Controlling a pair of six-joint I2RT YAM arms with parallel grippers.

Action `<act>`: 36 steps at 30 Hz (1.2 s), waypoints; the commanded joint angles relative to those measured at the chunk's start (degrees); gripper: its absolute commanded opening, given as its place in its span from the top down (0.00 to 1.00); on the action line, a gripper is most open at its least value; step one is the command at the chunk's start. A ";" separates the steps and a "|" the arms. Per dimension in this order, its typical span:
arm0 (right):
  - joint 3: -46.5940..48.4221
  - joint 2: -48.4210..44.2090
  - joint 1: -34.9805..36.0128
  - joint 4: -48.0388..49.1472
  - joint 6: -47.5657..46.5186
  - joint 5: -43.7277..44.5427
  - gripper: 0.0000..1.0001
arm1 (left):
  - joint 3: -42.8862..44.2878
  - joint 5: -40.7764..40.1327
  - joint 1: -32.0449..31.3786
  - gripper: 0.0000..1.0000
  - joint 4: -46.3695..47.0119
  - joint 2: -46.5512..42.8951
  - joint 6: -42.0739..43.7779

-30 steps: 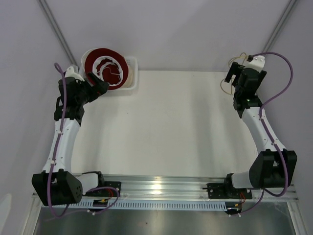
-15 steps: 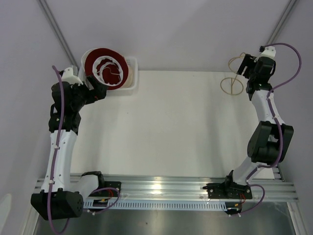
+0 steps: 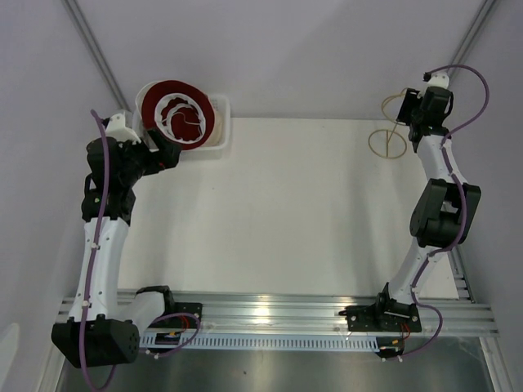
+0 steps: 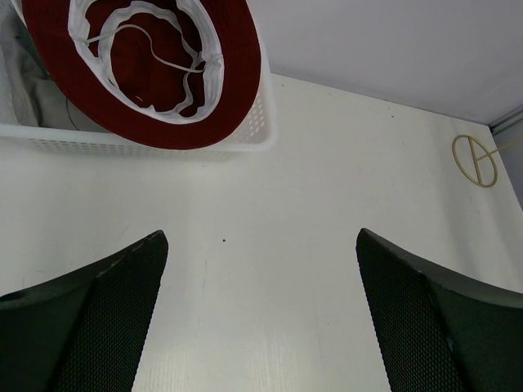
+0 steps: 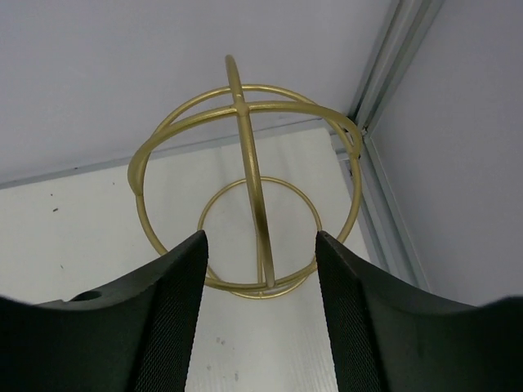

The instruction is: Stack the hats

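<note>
**Left hand squares up to the red hat; right hand waits in the far corner**

Reaching out over the last second, the right arm has gone to the far right corner. The left arm has drawn upright, and the dark red hat has not shifted.

From above, that hat lies crown-down in the white basket at the far left. The left hand is just beside it, and the right hand is by the gold wire stand. The middle of the surface offers the most room to work.

On the left wrist view, the left hand is spread wide and holds nothing, short of the basket. The hat overhangs the near wall. Pinching that brim edge and lifting straight up should keep the basket from dragging.

On the right wrist view, the right hand is parted and empty, facing the stand. Walls crowd it on two sides.
</note>
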 commanded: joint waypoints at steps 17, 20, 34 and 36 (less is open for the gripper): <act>12.09 7.48 -0.47 -9.59 -1.83 -7.23 1.00 | -3.06 -0.45 0.22 0.00 3.55 -4.75 1.96; 8.14 2.39 -0.12 -9.69 0.10 -11.11 1.00 | -3.06 -0.27 0.31 0.01 3.73 -5.19 1.87; -19.45 -21.51 27.02 -12.84 3.01 -22.55 1.00 | -4.03 0.68 0.22 0.00 4.17 -6.52 -0.23; -22.01 -25.47 32.83 -13.55 3.45 -22.20 1.00 | -3.59 1.57 0.31 0.01 3.82 -5.90 -0.59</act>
